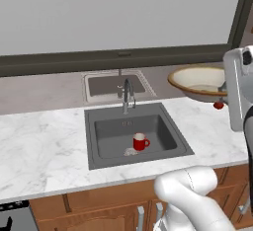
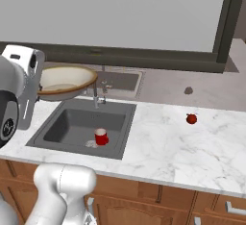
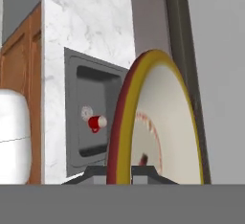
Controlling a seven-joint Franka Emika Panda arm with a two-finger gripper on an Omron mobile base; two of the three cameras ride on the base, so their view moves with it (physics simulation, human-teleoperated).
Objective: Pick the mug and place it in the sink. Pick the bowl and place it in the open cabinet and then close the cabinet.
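Tool (image 3: 118, 171) clamped on rim of bowl (image 1: 197, 81), bowl held aloft above tabletop (image 1: 44, 146). Mug (image 1: 140, 141) already set in sink (image 1: 104, 131). Left: bowl into cabinet, door closed.

A white marble tabletop with grey veining (image 1: 39, 141) runs across the room, its front edge meeting warm brown wooden cabinet fronts (image 1: 99, 205) with panelled doors and grey bar handles. Behind the tabletop lies a duller grey-beige ledge (image 1: 34, 94), and above that a long dark grey window frame (image 1: 74, 62) borders a broad pale grey pane (image 1: 113, 13). A dark upright post (image 2: 226, 22) closes the frame at the right. The light is even and soft.
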